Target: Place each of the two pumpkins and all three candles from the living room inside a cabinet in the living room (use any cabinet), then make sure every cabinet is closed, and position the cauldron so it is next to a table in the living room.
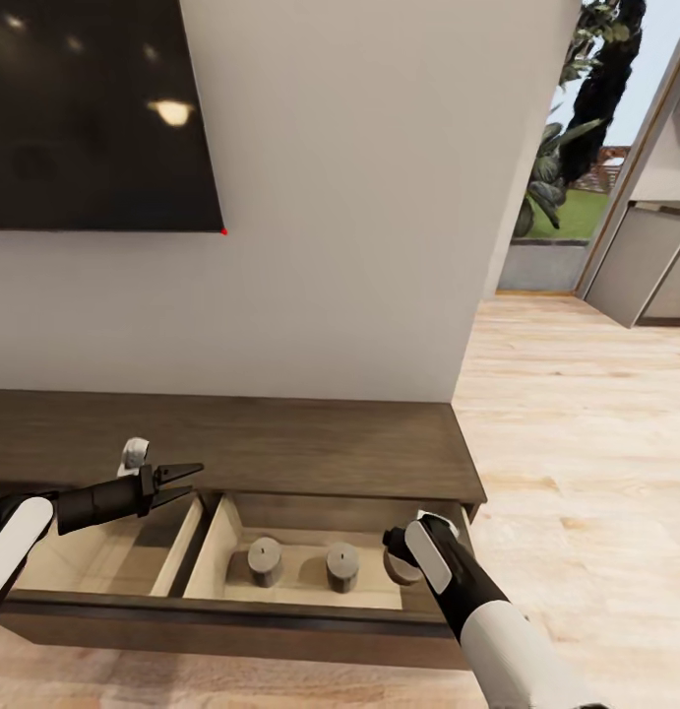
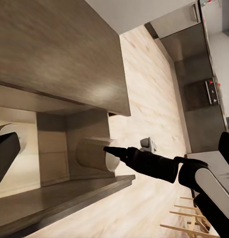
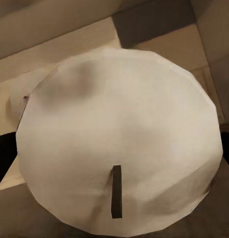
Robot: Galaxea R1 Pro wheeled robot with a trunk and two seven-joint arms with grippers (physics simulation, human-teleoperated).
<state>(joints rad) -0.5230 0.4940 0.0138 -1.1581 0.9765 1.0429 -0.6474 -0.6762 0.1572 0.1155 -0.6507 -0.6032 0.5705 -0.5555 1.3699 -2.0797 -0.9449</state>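
The cabinet (image 1: 280, 443) is a long, low dark-wood unit against the wall, with its drawer (image 1: 231, 625) pulled out. Two grey candles (image 1: 265, 561) (image 1: 342, 567) stand upright in the drawer's pale right compartment. My right gripper (image 1: 397, 553) is shut on a third candle (image 1: 402, 573) at that compartment's right end. In the right wrist view that candle's pale top and wick (image 3: 116, 148) loom close. The left wrist view shows the same candle (image 2: 92, 153) from the side. My left gripper (image 1: 182, 481) hangs open and empty over the left compartment. The pumpkins, cauldron and table are out of view.
A large dark TV screen (image 1: 93, 108) hangs on the wall above the cabinet. Light plank floor (image 1: 576, 443) stretches to the right towards a glass door and grey kitchen cabinets (image 1: 645, 266). A wooden divider (image 1: 197, 547) splits the drawer.
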